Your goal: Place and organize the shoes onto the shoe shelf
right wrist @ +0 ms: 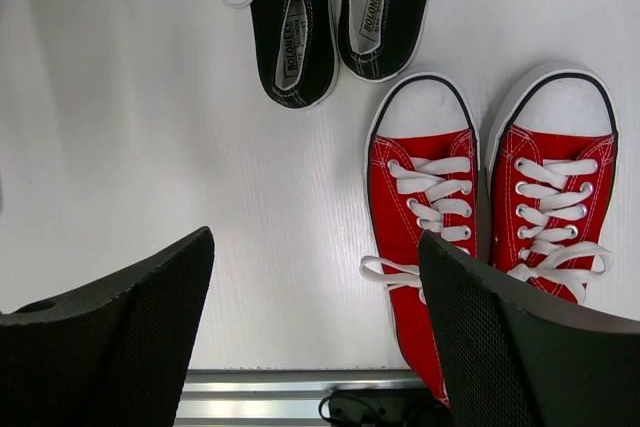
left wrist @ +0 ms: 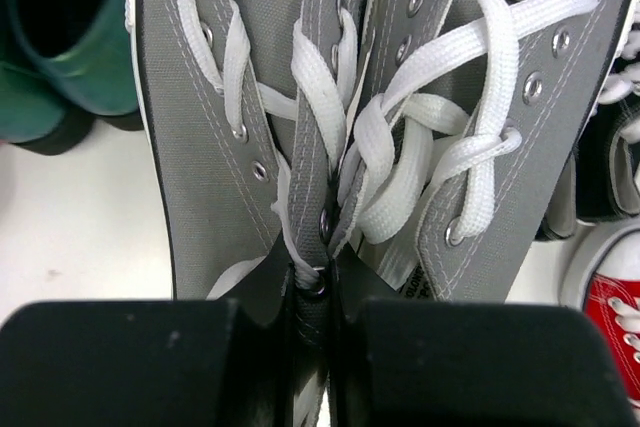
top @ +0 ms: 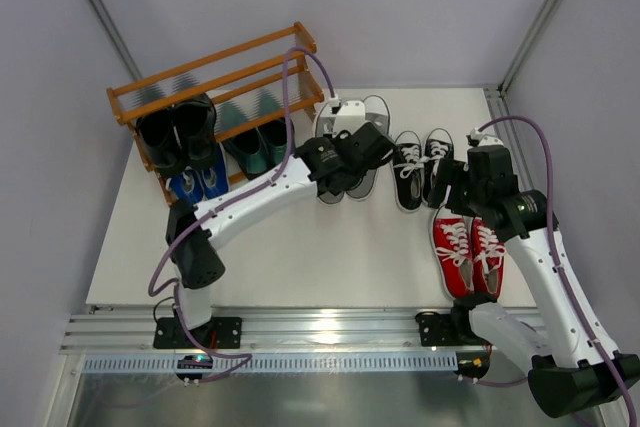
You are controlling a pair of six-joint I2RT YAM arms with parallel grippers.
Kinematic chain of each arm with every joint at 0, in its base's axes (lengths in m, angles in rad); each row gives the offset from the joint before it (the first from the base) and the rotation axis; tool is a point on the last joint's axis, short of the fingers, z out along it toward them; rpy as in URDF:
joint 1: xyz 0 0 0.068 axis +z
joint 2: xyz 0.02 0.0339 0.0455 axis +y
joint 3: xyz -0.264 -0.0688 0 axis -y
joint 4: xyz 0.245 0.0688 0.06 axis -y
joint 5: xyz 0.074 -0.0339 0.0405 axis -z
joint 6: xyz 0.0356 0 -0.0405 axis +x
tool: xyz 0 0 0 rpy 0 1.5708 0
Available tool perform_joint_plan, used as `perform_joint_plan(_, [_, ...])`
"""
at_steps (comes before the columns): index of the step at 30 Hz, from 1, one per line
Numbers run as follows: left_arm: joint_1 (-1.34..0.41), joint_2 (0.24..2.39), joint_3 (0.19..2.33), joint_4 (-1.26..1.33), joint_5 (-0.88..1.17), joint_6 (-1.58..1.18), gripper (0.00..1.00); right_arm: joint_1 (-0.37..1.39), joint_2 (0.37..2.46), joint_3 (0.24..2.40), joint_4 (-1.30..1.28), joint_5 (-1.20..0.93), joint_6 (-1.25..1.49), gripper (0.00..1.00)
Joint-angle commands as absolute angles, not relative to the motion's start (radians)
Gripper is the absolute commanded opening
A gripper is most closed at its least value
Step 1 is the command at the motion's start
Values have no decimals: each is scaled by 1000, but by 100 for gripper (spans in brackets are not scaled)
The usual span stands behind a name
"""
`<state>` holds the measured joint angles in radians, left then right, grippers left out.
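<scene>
By far edge of table, left gripper clamped inner sides of grey sneakers, presumably to carry both; right gripper stood wide, empty

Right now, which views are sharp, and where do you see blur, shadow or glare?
Top external view: soft, even light, faint shadows under the arms on the table. Left wrist view: grey sneakers sharp, left jaws a blurred black mass at the bottom. Right wrist view: red sneakers sharp, table nearly washed out, right jaws soft.
</scene>
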<state>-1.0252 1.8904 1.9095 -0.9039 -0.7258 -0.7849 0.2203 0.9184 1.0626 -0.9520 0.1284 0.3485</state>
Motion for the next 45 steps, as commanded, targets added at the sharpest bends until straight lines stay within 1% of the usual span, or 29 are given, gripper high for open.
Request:
perform_joint_plan(1, [-1002, 1796, 1954, -940, -862, -782, 0, 216, 899, 1111, -969, 141, 334, 83])
perform_joint_plan(8, [-959, 1729, 1907, -982, -910, -796, 0, 216, 890, 1115, -980, 143, 337, 82])
perform_joint_plan(15, [-813, 1721, 1855, -951, -848, -761, 0, 216, 888, 1121, -989, 143, 341, 82])
perform_joint_plan(22, [-689, 1735, 1836, -864, -810, -715, 0, 216, 888, 1126, -1000, 152, 334, 82])
perform_joint_plan(31, [-542, 1845, 1959, -752, -747, -660, 0, 216, 908, 1132, -1009, 152, 325, 81])
perform_joint_plan(36, [-480, 1957, 2121, -773, -724, -670, 0, 225, 907, 1132, -1016, 163, 321, 81])
perform_joint_plan(41, [-451, 2020, 2177, -745, -718, -690, 0, 227, 896, 1111, -1015, 167, 318, 81])
perform_joint_plan(45, [-439, 2039, 2172, -721, -736, -710, 0, 226, 894, 1098, -1008, 166, 316, 81])
